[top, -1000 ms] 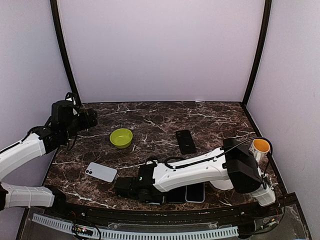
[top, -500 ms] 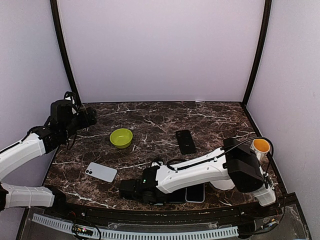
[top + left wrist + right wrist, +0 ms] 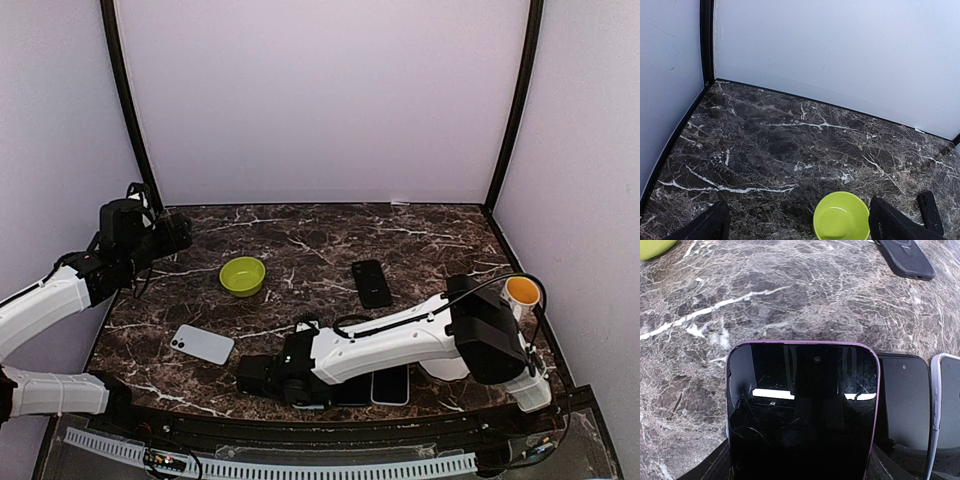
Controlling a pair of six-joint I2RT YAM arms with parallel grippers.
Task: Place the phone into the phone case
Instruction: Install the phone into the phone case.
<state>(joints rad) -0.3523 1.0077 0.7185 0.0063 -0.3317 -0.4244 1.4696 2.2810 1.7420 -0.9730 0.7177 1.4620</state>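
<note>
i see right gripper [image 3: 262, 376] clamped on purple-rimmed phone [image 3: 800, 405] at near edge of table [image 3: 300, 235] | black phone case [image 3: 372, 283] mid-table, well apart | left gripper [image 3: 180, 232] spread wide, far left corner

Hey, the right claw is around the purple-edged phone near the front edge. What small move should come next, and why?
Probably open the right claw and let go of the purple-edged phone where it is. The right claw grips its long sides, and a dark phone lies right beside it, so sliding sideways could shove that.
</note>
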